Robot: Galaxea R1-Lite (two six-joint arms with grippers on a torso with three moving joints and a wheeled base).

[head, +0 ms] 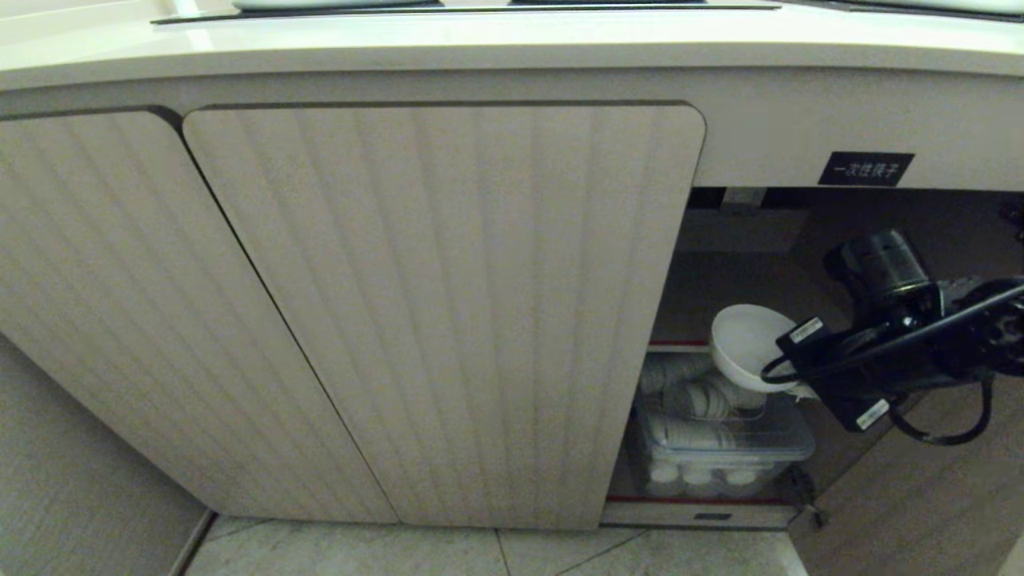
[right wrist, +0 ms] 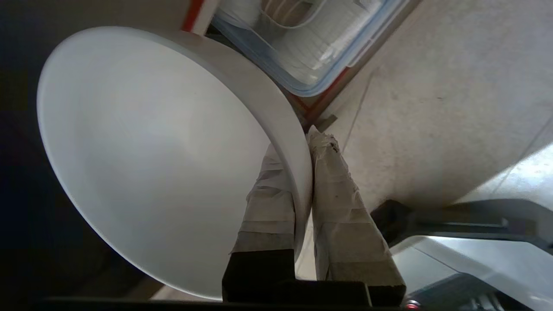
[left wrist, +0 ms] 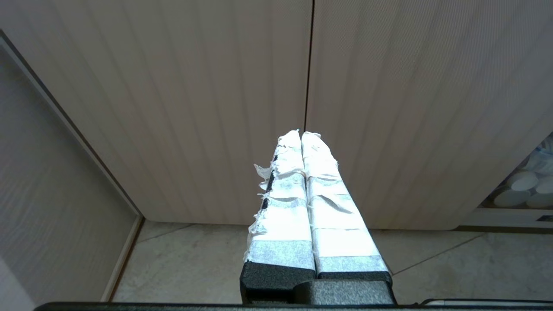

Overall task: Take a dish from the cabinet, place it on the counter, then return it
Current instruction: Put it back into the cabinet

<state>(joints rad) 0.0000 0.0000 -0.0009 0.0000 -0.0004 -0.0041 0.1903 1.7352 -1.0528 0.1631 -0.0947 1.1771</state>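
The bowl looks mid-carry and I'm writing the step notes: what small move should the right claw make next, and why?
Probably draw the bowl straight out of the cabinet opening. The right claw pinches its rim, one finger inside and one outside, and the bowl hangs tilted above the clear bin of paper cups, inside the doorway, well below the counter.

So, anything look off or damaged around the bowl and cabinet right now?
Nothing spilled or broken. The dish is tipped steeply on edge, pinched by its rim in the right tool, inside the open cabinet above the clear bin of cups. The tape on the left tool is frayed, which looks like wear only.
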